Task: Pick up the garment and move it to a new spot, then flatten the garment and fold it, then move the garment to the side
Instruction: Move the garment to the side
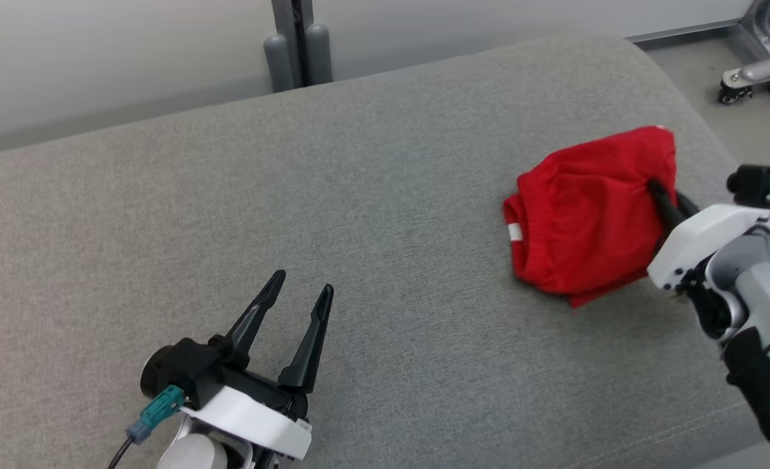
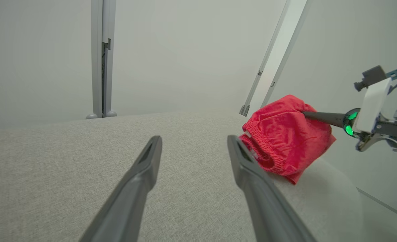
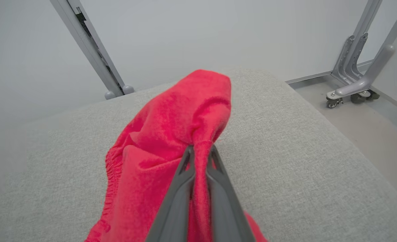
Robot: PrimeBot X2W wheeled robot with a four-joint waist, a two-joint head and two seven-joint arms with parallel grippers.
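From the head view, the red garment (image 1: 587, 215) sits bunched at the right end of the grey upholstered surface (image 1: 359, 195), near its rounded far corner. The right tool (image 1: 660, 195) comes in from the right and is buried in the cloth's right edge, a sensible place to take hold since a pinch at the edge lets the rest hang or drag free. The left tool (image 1: 303, 283) hovers at the lower left, well apart from the garment, its two fingers spread wide and holding nothing. It is probably kept clear so that it can take a second corner once the cloth is moved.

In the left wrist view, the left tool (image 2: 194, 141) frames bare surface (image 2: 67, 174) between its open fingers. Beyond, the garment (image 2: 282, 141) is drawn up toward the right tool (image 2: 304, 114). Its lower fold seems to rest on the surface, though the angle makes that uncertain.

The right wrist view shows the right tool (image 3: 201, 151) closed tight on a gathered ridge of the garment (image 3: 171, 134), with cloth squeezed between the fingers. The elastic waistband trails down to the left over the surface (image 3: 302, 151).
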